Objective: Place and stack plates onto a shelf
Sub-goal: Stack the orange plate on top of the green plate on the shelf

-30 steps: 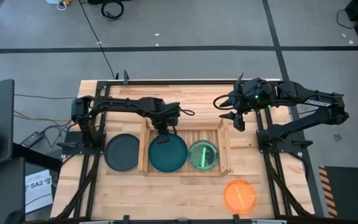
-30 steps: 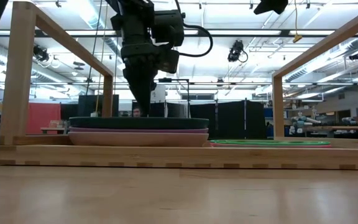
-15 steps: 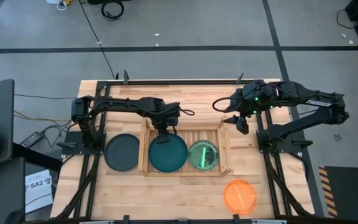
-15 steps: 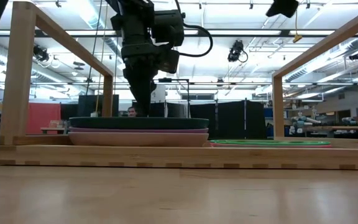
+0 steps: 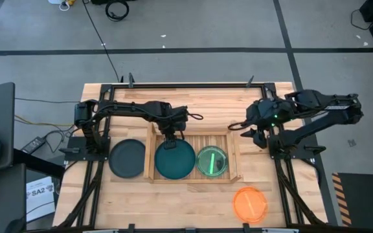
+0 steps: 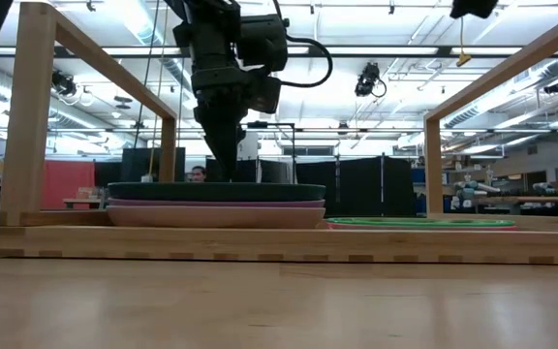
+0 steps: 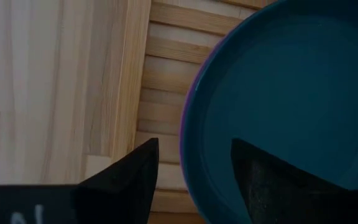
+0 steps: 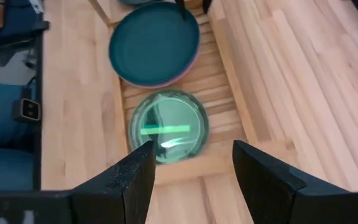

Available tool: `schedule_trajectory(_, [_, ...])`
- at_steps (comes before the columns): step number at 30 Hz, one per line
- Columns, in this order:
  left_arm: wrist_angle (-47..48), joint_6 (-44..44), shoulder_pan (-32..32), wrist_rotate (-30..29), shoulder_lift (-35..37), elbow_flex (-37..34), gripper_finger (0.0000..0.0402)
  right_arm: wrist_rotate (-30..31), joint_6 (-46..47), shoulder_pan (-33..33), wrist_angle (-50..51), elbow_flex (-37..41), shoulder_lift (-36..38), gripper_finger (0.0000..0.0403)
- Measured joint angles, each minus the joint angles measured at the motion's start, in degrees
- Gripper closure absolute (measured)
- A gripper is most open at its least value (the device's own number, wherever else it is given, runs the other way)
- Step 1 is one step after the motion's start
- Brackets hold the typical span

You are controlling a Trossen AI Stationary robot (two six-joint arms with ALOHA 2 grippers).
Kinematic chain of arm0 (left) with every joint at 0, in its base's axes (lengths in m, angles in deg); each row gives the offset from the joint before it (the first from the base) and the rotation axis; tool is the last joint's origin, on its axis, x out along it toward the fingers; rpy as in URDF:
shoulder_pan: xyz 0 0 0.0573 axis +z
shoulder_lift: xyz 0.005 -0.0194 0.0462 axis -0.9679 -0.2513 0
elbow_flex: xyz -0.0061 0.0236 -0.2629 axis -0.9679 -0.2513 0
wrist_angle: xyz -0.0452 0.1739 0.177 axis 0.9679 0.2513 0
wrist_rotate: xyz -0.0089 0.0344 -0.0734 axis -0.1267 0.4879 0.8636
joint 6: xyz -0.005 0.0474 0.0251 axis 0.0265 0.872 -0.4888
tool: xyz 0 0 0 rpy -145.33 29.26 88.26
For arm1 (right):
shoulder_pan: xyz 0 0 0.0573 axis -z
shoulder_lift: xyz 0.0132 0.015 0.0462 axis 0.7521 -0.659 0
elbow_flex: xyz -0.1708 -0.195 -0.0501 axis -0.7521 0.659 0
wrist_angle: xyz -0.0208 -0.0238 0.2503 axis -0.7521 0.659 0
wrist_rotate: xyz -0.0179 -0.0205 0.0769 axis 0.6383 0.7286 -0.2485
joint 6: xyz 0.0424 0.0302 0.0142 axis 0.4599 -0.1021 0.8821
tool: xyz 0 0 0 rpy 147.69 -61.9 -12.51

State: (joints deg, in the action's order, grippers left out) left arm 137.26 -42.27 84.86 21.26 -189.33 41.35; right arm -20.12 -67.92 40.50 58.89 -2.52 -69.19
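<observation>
A teal plate (image 5: 175, 158) tops a stack in the left half of the shelf (image 5: 232, 157), over purple and pink plates (image 6: 216, 215). A small green plate (image 5: 211, 160) lies flat in the right half. My left gripper (image 7: 194, 146) is open at the teal plate's far rim (image 7: 188, 124), with one finger over the plate and one over the slats; no touch shows. My right gripper (image 5: 256, 134) hangs open above the table, right of the shelf. A dark grey plate (image 5: 127, 158) lies left of the shelf. An orange plate (image 5: 249, 204) lies near the table's near right corner.
The shelf's low wooden sides (image 6: 260, 242) ring the stack and the green plate (image 6: 419, 222). Wooden frame posts (image 6: 29, 116) stand at the shelf's ends. Bare tabletop (image 5: 173, 200) lies between the shelf and the near edge.
My right gripper has moved toward the table's right edge and slightly toward the near edge, away from the shelf's far right corner. My left arm and all the plates have stayed where they were.
</observation>
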Motion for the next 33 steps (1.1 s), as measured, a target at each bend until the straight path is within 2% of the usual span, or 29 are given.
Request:
schedule_trajectory(10, [-0.03, 0.00, 0.00, 0.00, 0.00, 0.00, 0.0194, 5.57, 9.93, -8.12, 4.14, 0.00, 2.22, 0.0184])
schedule_trajectory(17, [-0.03, 0.00, 0.00, 0.00, 0.00, 0.00, 0.0194, 7.14, 13.80, -14.00, 4.22, 0.00, 2.08, 0.0184])
schedule_trajectory(25, [-0.01, -0.31, 0.00, 0.00, 0.00, 0.00, 0.0194, 11.66, 19.77, -21.72, 4.39, 0.13, 2.06, 0.0184])
schedule_trajectory(33, [-0.01, -0.33, 0.00, 0.00, 0.00, 0.00, 0.0194, 13.09, 31.60, -29.17, 4.49, 8.05, 2.41, 0.0184])
